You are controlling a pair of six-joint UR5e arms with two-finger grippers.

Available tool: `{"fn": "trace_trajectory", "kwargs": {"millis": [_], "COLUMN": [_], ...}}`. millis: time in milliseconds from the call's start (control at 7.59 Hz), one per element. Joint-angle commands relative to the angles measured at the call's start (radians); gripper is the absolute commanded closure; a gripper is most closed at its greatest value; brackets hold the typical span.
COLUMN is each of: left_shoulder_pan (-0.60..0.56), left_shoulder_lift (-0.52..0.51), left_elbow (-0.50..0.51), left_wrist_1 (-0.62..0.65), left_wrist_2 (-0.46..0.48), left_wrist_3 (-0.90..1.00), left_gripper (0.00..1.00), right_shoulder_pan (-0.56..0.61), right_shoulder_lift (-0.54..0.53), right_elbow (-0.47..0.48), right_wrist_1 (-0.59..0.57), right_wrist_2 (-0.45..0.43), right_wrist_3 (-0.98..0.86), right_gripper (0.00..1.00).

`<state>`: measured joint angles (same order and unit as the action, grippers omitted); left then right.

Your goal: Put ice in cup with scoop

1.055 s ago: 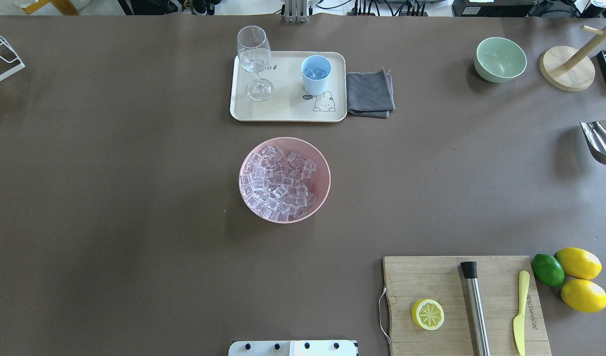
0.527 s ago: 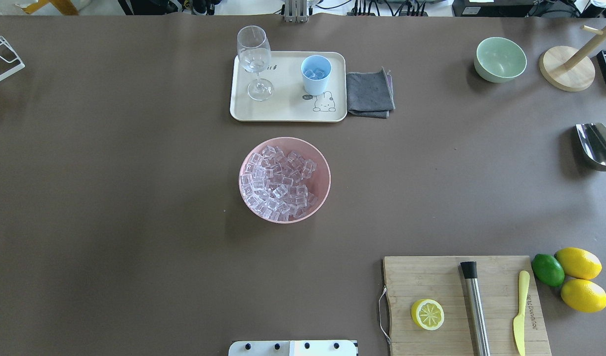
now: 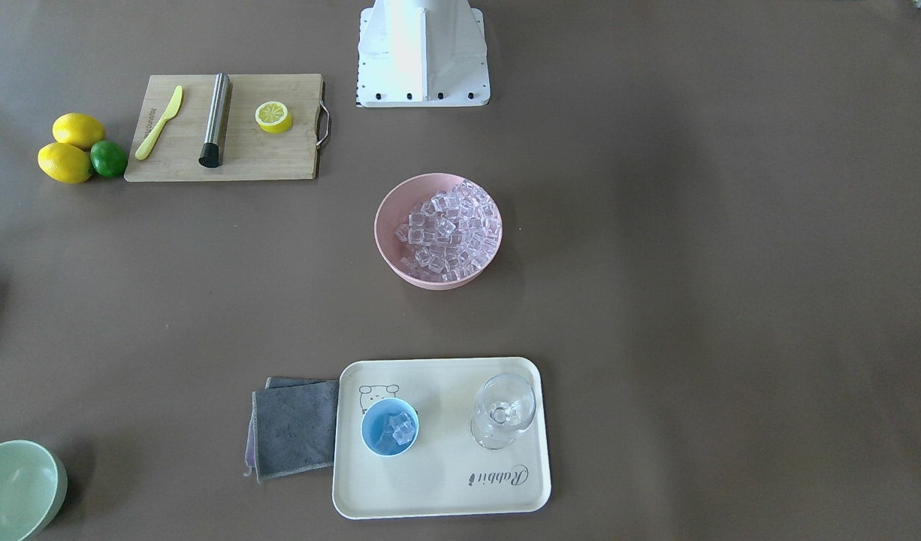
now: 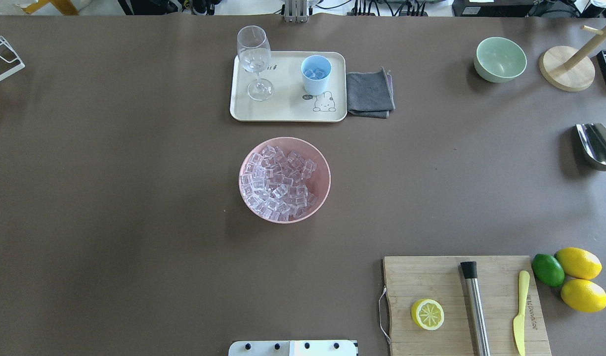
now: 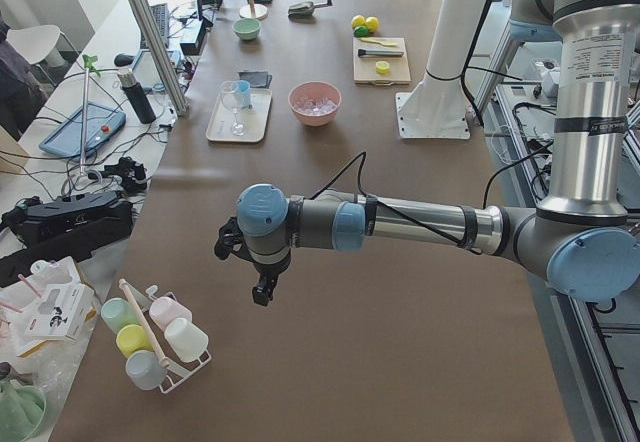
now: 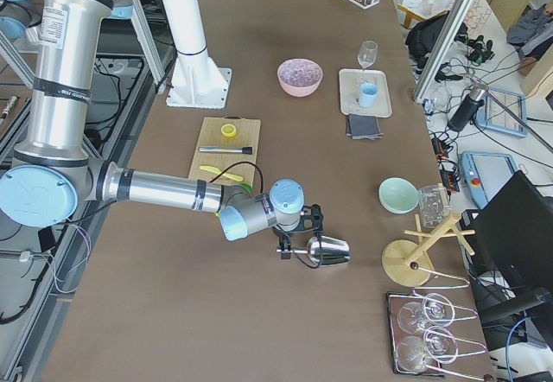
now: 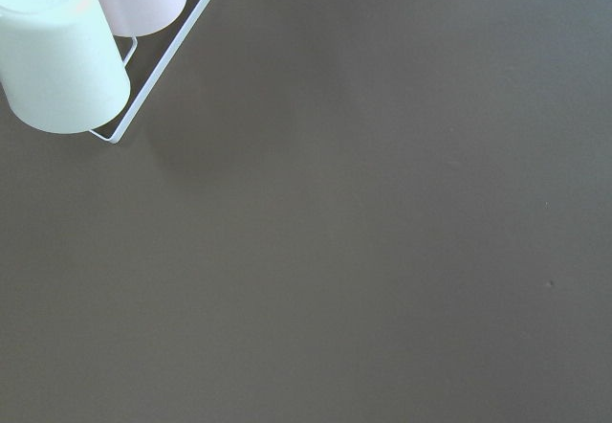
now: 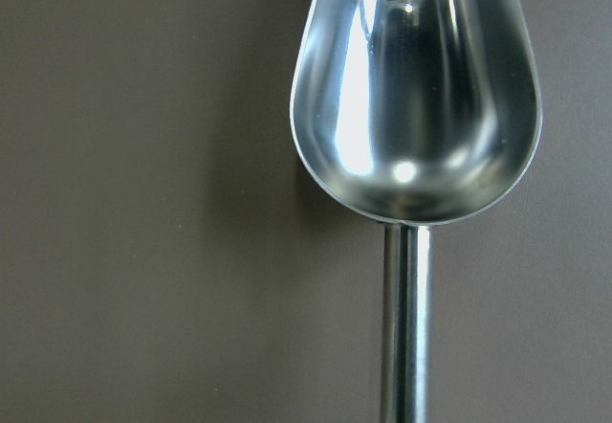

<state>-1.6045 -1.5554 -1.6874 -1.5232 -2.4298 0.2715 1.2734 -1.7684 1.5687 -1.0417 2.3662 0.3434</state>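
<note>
The steel scoop [image 4: 598, 146] is at the table's far right edge, trough pointing away from the robot; the right wrist view shows its empty trough [image 8: 416, 88] above the handle. My right gripper [image 6: 287, 248] is at the handle's end, but I cannot tell whether it grips it. The light-blue cup [image 4: 316, 74] stands on the cream tray [image 4: 288, 110] and holds a few ice cubes [image 3: 399, 430]. Many ice cubes [image 4: 278, 183] fill the pink bowl [image 4: 324, 165] at mid-table. My left gripper [image 5: 262, 287] hangs over bare table far to the left; its state is unclear.
A wine glass [image 4: 254, 54] shares the tray and a grey cloth [image 4: 369, 93] lies beside it. A green bowl [image 4: 500, 59] and a wooden stand [image 4: 566, 71] sit far right. A cutting board [image 4: 431, 277] carries a steel rod [image 4: 476, 311]. A cup rack [image 5: 150, 337] stands near the left gripper.
The scoop has shifted a little left and levelled out, its handle now in view. A black gripper part now shows at the overhead view's right edge.
</note>
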Motion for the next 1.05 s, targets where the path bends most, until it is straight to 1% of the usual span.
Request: {"fn": "trace_trajectory", "kwargs": {"millis": [0, 132, 395, 527, 659, 923], "left_shoulder_pan": [0.0, 0.0, 0.0, 0.0, 0.0, 0.0], "left_shoulder_lift": [0.0, 0.0, 0.0, 0.0, 0.0, 0.0], "left_elbow": [0.0, 0.0, 0.0, 0.0, 0.0, 0.0], "left_wrist_1": [0.0, 0.0, 0.0, -0.002, 0.0, 0.0], "left_wrist_2": [0.001, 0.001, 0.001, 0.001, 0.001, 0.001], "left_wrist_3": [0.0, 0.0, 0.0, 0.0, 0.0, 0.0], "left_gripper": [0.01, 0.01, 0.01, 0.01, 0.01, 0.01], "right_shoulder_pan": [0.056, 0.119, 0.249, 0.311, 0.358, 0.376], "right_shoulder_lift": [-0.019, -0.016, -0.006, -0.006, -0.011, -0.008], "right_elbow": [0.042, 0.074, 0.195, 0.238, 0.252, 0.249], "right_wrist_1": [-0.032, -0.15, -0.509, -0.635, -0.709, -0.724], "right_wrist_2": [0.028, 0.053, 0.042, 0.042, 0.041, 0.035], "right_wrist_3": [-0.033, -0.146, -0.448, -0.516, -0.565, -0.6], "right_gripper": [0.0, 0.0, 0.0, 0.0, 0.0, 0.0]}}
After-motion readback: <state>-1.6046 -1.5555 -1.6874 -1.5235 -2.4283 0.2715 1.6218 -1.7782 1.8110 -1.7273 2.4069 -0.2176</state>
